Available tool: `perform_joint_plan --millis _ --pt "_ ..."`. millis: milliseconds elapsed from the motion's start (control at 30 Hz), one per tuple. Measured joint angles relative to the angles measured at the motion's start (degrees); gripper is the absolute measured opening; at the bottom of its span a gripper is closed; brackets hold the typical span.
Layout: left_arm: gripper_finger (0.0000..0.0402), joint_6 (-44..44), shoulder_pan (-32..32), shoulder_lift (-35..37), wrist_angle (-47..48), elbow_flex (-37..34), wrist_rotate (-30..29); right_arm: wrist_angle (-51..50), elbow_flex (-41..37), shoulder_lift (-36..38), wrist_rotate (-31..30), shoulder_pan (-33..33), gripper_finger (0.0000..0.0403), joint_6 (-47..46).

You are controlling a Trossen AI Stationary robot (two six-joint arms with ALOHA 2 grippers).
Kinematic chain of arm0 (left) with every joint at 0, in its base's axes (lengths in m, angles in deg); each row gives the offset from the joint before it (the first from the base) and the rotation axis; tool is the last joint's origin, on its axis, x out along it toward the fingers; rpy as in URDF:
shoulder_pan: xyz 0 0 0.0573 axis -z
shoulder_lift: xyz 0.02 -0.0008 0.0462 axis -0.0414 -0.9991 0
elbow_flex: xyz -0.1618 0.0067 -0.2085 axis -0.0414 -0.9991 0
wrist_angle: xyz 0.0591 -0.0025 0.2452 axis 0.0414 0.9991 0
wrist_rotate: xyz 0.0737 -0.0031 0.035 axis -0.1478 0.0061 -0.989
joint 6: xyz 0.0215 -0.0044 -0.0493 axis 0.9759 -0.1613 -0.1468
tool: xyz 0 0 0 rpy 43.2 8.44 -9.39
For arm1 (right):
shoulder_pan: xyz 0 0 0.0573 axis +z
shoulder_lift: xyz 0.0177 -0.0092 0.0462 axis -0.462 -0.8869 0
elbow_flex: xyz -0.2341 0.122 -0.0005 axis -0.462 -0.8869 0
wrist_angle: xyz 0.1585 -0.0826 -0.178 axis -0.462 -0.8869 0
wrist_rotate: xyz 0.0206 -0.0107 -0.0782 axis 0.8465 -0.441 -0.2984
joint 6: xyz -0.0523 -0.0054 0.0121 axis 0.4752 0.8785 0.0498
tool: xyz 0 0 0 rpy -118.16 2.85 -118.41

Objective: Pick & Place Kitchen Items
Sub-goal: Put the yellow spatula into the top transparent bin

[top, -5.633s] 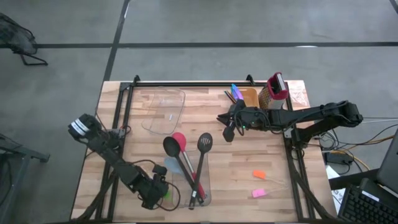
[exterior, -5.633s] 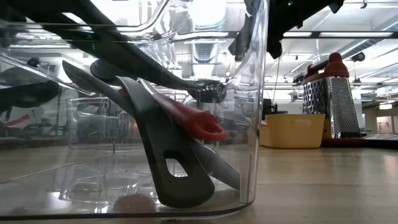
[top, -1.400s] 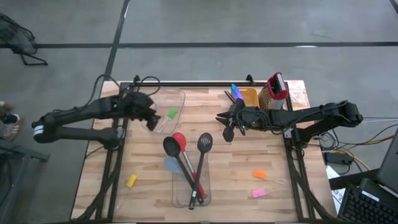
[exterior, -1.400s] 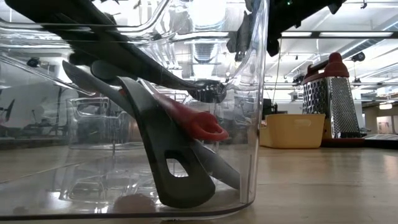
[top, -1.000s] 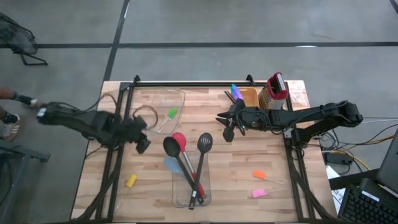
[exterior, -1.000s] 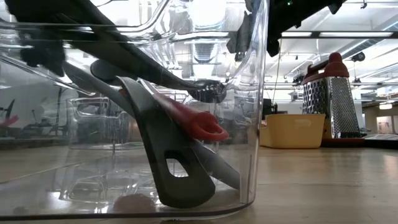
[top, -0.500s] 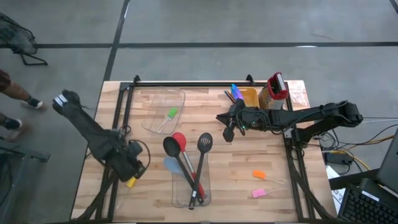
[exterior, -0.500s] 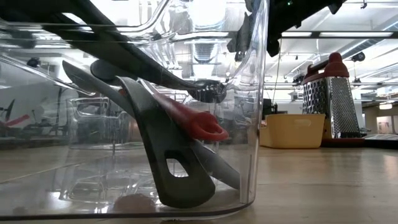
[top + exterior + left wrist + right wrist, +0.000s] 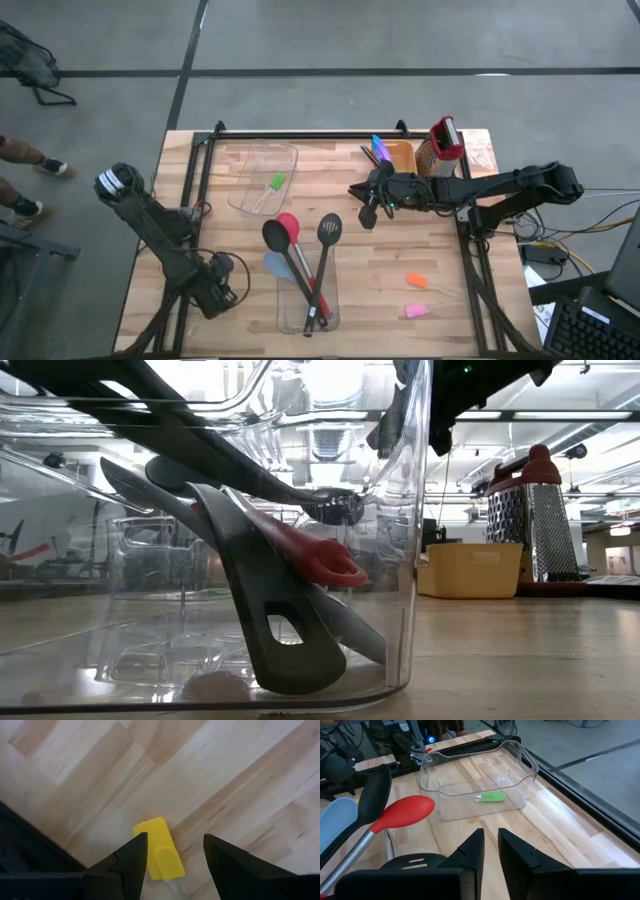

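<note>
Right now the left tool hangs low over the yellow piece at the lower left of the high view's desk, fingers spread with the piece showing in the gap and not yet held. To grip it well, I judge the tool should sink until the fingers straddle both long edges, then close squarely; the piece lies slanted to the gap, so a slight wrist turn first would lessen the chance of it skidding on the wood. A clear stem seems to run off it under the tool, though that is hard to make out. The right tool waits right of centre in the high view, its fingers nearly closed and holding nothing. The spoons stand in the clear bin, and a green piece lies in the clear tray
</note>
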Motion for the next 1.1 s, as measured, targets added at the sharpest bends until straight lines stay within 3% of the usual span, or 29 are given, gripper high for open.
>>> perform_joint_plan --millis 200,600,900,1100 --pt "0.0200 -2.99 1.98 -2.28 -0.02 0.00 3.08 -0.02 -0.29 0.00 0.00 0.00 0.0068 -0.92" --pt "0.0200 -5.32 4.65 -5.56 -1.11 -0.44 2.64 0.04 -1.03 0.00 0.00 0.00 0.0084 -2.06" --pt "0.0198 -4.18 4.67 -6.24 -6.64 -4.63 2.82 0.04 -1.46 0.00 -0.02 0.00 0.0056 -2.71" --pt "0.0153 -1.41 4.65 -6.17 -7.18 -4.66 2.48 0.03 -1.63 0.00 -0.04 0.00 0.0040 -2.71"
